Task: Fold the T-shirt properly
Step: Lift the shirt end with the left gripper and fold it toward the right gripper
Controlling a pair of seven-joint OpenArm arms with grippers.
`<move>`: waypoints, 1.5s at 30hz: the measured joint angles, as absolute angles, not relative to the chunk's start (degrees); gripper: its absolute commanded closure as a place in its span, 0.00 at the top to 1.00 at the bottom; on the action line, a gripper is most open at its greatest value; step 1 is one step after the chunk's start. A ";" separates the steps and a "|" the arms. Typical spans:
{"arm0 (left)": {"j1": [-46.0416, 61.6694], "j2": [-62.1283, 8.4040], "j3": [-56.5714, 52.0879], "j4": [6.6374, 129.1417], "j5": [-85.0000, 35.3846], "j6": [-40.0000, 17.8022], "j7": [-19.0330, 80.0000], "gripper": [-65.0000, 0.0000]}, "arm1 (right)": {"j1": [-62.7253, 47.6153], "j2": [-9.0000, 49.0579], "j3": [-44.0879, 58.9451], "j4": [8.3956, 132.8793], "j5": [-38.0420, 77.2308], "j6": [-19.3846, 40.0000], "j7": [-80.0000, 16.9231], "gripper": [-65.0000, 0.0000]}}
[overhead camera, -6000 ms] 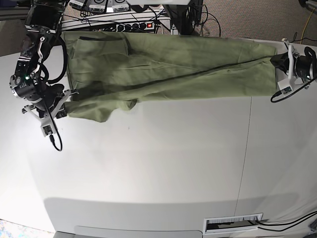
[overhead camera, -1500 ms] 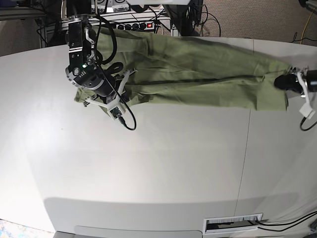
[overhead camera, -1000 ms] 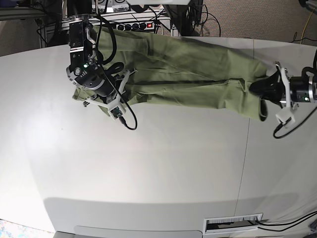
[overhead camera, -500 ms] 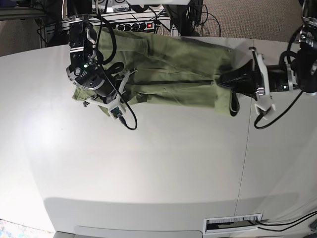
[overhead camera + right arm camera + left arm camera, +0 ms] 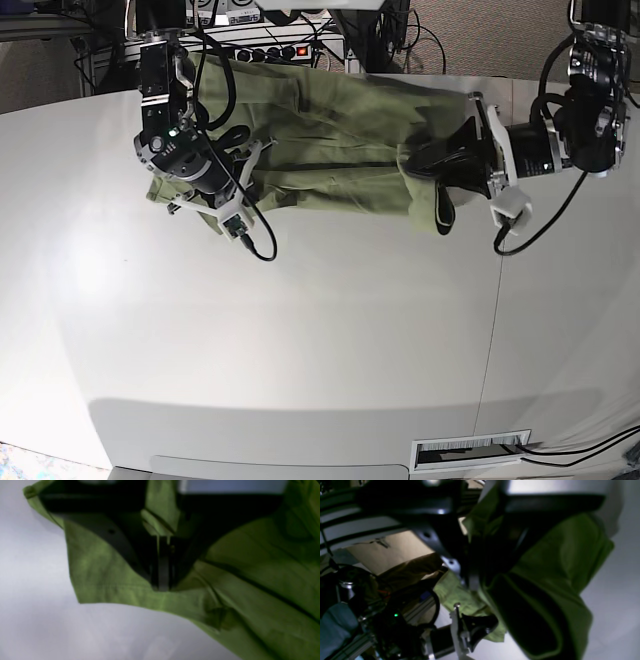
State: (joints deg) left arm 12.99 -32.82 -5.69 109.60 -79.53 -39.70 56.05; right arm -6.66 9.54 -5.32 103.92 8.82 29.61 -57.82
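The T-shirt lies bunched in a wrinkled band along the far edge of the white table, its folded end lifted and carried over the rest of the cloth. The left hand is clamped on that raised end, a pouch of green fabric hanging below its fingers in the left wrist view. The right hand is closed tight on the hemmed edge at the other end, holding it above the table.
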 measured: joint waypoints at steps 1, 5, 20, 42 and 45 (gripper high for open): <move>14.00 -32.69 -5.69 109.58 -79.53 -39.68 56.07 0.00 | -6.66 9.54 -5.32 103.92 8.82 29.61 -57.82 0.00; 16.62 -32.56 -5.69 109.49 -79.13 -39.68 56.23 0.16 | -6.66 9.56 -5.32 103.92 8.84 29.61 -57.06 0.00; 14.72 -31.59 -5.69 109.49 -77.41 -39.68 55.61 0.23 | -6.66 9.54 -5.32 103.92 8.84 29.61 -56.93 0.00; 14.44 -23.90 7.84 102.43 -37.98 -39.27 38.37 0.00 | -15.55 9.93 6.09 119.74 9.04 29.54 -65.82 0.00; 14.39 -24.01 8.14 100.88 -30.35 -37.56 34.24 0.00 | -19.55 12.43 8.56 121.12 9.10 29.61 -65.93 0.03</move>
State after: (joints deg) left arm 14.39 -24.01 8.14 100.88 -30.35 -37.56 34.24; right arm -19.55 12.43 8.56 121.12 9.10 29.61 -65.93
